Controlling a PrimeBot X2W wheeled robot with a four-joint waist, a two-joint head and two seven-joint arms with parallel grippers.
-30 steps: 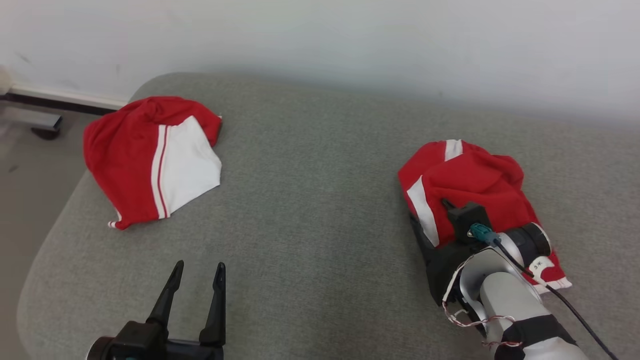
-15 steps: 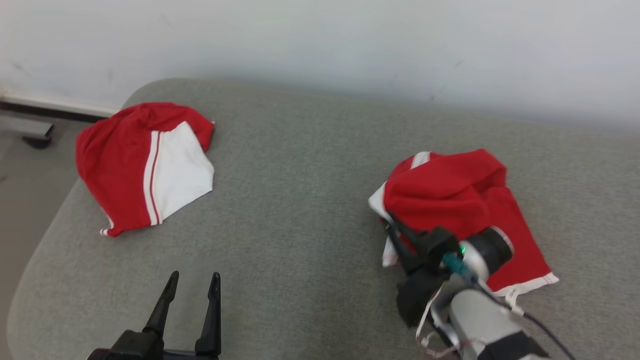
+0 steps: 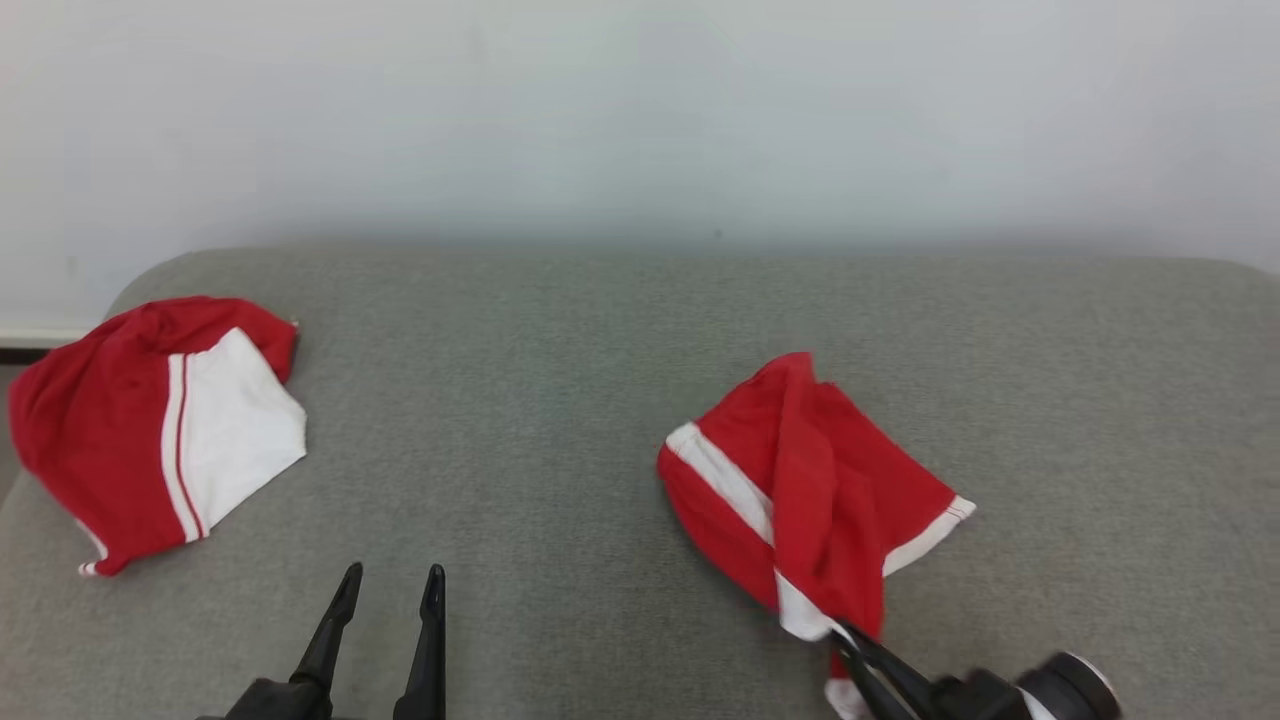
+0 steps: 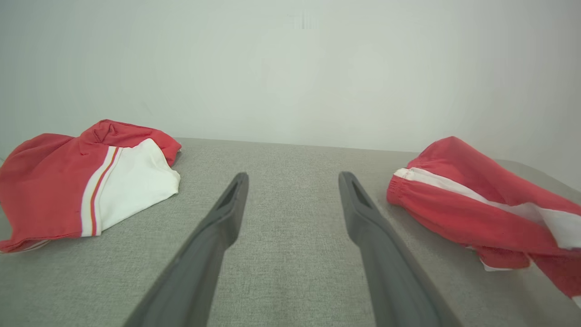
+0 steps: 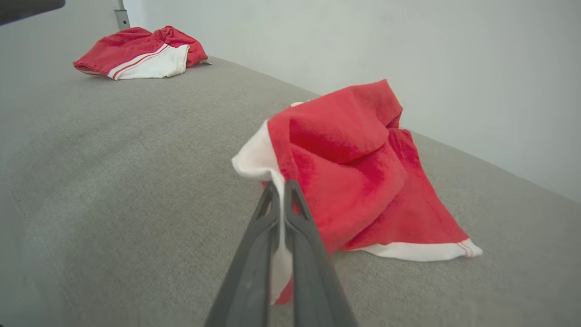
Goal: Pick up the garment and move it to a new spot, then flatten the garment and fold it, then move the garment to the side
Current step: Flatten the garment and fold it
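A crumpled red garment with white stripes (image 3: pixel 800 480) lies on the grey cushion, right of centre. Its near corner is lifted and pinched in my right gripper (image 3: pixel 848 642), which is shut on the white-trimmed edge at the lower right. The right wrist view shows the right gripper (image 5: pixel 281 187) clamped on that white edge, with the red garment (image 5: pixel 354 154) trailing away behind it. My left gripper (image 3: pixel 390 585) stands open at the lower left, holding nothing. In the left wrist view the left gripper (image 4: pixel 292 181) points at bare cushion, with the garment (image 4: pixel 476 200) to its right.
A second red and white garment (image 3: pixel 150 430) lies at the cushion's left end, also seen as a folded red and white garment (image 4: pixel 81 181) and a far garment (image 5: pixel 140 52). The grey cushion (image 3: pixel 560 400) backs onto a pale wall (image 3: pixel 640 110). Its rounded left edge drops to the floor.
The head camera has shifted. My right gripper has drawn back toward the near edge with the garment's corner, dragging the garment along and stretching it out. The left gripper stays open.
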